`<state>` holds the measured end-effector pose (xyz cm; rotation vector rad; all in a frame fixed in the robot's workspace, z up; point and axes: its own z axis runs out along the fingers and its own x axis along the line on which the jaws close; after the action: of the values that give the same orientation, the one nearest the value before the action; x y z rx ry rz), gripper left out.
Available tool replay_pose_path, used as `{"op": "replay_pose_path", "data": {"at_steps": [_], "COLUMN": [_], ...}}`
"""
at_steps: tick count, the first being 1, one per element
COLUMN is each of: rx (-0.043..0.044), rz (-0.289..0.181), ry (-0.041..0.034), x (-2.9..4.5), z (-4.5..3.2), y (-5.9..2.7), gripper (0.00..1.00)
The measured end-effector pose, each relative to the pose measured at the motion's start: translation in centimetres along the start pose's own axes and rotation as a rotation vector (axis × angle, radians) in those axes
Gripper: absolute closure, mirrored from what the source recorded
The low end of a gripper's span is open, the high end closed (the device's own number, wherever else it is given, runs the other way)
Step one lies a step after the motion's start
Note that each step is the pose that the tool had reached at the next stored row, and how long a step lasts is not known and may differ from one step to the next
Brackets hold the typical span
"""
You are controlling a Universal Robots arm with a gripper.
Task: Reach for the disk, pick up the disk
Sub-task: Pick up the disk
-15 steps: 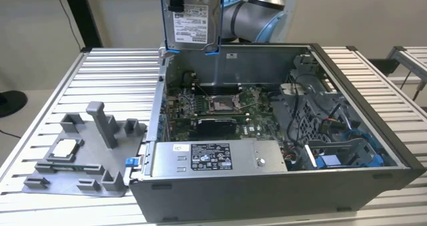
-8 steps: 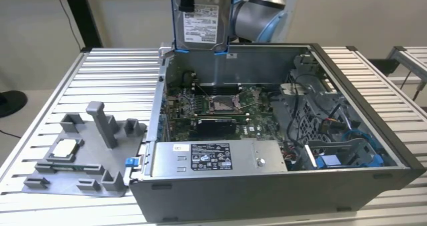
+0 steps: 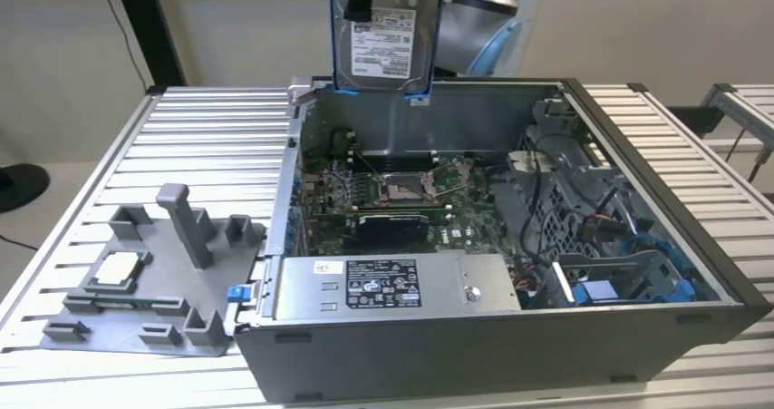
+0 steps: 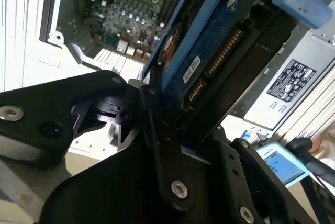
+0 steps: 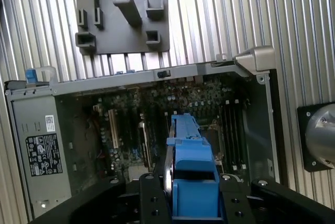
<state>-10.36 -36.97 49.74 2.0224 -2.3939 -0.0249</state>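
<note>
Disk (image 3: 390, 42) | clamped upright in gripper (image 5: 191, 195), held above case (image 3: 459, 355) | likely stiff, heavyish, shock-fragile | best gripped by blue frame (image 5: 191, 153) edges

Behind your workspace runs a plain cream wall (image 3: 641, 28), softly and evenly lit. A black upright post (image 3: 154, 28) stands against it toward the exterior view's left, with a thin dark cable (image 3: 118, 28) hanging beside it. Your table (image 3: 206, 128) is ribbed silver metal. A second ribbed surface (image 3: 748, 110) sits at the exterior view's right. A dark round base (image 3: 18, 187) rests on the pale floor (image 3: 43, 246).
</note>
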Motion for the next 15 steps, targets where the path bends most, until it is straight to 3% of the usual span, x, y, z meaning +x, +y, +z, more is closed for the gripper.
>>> {"op": "replay_pose_path", "data": {"at_steps": [15], "rx": [0.0], "rz": [0.0], "ry": [0.0001], "x": [-0.55], "z": [-0.06], "y": [-3.25], "gripper": [1.0]}}
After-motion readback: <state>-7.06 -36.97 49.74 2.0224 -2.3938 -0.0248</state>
